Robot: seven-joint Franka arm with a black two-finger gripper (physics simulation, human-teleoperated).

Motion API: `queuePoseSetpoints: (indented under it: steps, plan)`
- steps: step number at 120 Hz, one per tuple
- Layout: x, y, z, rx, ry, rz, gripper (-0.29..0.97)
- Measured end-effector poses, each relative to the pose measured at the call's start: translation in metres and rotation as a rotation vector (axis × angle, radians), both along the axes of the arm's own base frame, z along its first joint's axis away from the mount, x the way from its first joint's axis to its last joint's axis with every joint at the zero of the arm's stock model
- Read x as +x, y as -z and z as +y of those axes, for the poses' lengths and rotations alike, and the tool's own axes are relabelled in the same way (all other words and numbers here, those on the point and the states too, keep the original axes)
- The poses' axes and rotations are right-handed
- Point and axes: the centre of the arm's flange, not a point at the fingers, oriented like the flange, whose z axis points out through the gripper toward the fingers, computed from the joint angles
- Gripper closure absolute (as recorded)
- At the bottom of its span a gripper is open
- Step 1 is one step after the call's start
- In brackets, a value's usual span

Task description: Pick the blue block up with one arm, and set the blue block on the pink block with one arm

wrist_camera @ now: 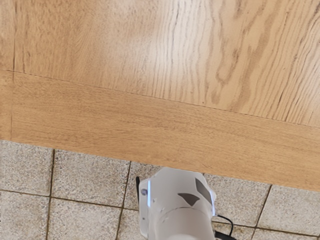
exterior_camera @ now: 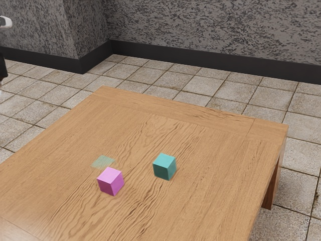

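Gripper state: cannot tell. A bit of the arm (exterior_camera: 4, 22) sits at the exterior view's upper-left edge. The wrist view has the arm's own white link (wrist_camera: 177, 207) under the hand, plus the table (wrist_camera: 150, 115) border and floor tiles (wrist_camera: 30, 200).

Blue block (exterior_camera: 164, 166), more teal than blue, rests flat on the table (exterior_camera: 215, 150), well apart from the gripper and far out along its reach. It isn't held or lifted. Pink block (exterior_camera: 110, 181) is also well apart from the gripper, near the blue one but not touching. A faint greenish patch (exterior_camera: 103, 161) lies flat on the wood just beside the pink block.

Risks, as I judge them:
- The whole approach is still to do, so a poorly aimed descent could land on the block's edge and shove it.
- If the grip isn't squared to the block's faces, the block twists or pops out on closing.
- The two blocks are close, so a wide sweep in or out could nudge the pink one off its spot.
- The blocks look about the same size, so an off-centre release tips the blue one off.
- The green patch could be mistaken for the target. It's the wrong place.

Orientation: it's a cube, so no real long axis. It sits upright, top face level, with a vertical edge turned toward the exterior camera and two side faces showing. It looks slightly yawed against the table edges, amount unclear. Either pair of opposite side faces should work for a grasp.
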Motion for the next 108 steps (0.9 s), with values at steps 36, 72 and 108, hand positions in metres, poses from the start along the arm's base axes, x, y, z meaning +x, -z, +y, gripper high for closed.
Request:
queuePoseSetpoints:
  steps: [36, 72, 108]
  plan:
    - [0.019, -0.104, -0.089, 0.075, 0.184, -0.409, 0.00]
    - [0.162, 0.196, -0.165, 0.051, 0.247, -0.146, 0.00]
    - [0.184, 0.280, -0.183, -0.011, 0.147, -0.362, 0.00]
